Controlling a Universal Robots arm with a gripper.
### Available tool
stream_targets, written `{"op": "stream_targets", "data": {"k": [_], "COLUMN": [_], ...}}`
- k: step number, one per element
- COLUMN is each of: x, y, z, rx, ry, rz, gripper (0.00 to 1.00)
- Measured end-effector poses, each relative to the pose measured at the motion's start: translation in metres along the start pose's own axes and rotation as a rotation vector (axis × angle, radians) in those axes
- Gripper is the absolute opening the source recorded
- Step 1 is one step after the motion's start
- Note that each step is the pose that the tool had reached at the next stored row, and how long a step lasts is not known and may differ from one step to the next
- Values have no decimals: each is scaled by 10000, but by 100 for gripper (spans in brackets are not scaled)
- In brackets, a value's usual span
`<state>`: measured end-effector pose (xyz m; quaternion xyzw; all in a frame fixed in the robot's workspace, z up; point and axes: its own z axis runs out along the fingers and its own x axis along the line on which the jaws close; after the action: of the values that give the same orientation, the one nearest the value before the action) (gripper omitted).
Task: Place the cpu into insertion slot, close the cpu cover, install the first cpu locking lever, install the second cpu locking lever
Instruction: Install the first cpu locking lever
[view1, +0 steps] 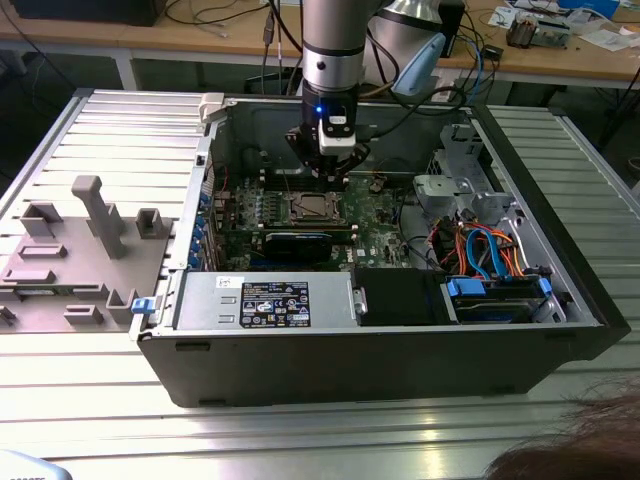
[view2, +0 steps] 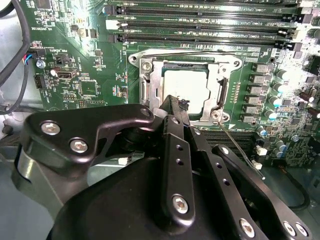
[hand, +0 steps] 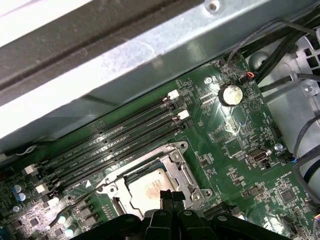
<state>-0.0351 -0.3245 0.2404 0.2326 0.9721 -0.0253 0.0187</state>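
The cpu (view2: 186, 89) lies flat in the insertion slot (view2: 146, 65) on the green board, its silvery top showing through the window of the cpu cover (view2: 223, 85), which lies down over it. My gripper (view2: 176, 101) hovers just above the near edge of the chip with its black fingers shut together and nothing between them. In the first wrist view my gripper (hand: 170, 194) sits at the edge of the cpu (hand: 146, 190) and cover (hand: 182, 170). A thin wire lever (view2: 240, 150) angles away from the socket corner. In the exterior view my gripper (view1: 330, 172) hangs over the socket (view1: 314, 206).
Long black memory slots (view2: 200, 22) run beside the socket. A black graphics card (view1: 297, 243), a power supply (view1: 265, 300) and a drive bay with cables (view1: 490, 255) fill the open case. A grey fixture (view1: 85, 250) lies at the exterior view's left. A coin battery (hand: 231, 94) sits on the board.
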Motion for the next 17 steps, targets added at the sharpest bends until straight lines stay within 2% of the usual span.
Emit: {"op": "stream_targets", "data": {"k": [17], "x": [0], "y": [0], "z": [0], "rx": [-25], "ry": [-21], "rz": [-513], "gripper": [11]}}
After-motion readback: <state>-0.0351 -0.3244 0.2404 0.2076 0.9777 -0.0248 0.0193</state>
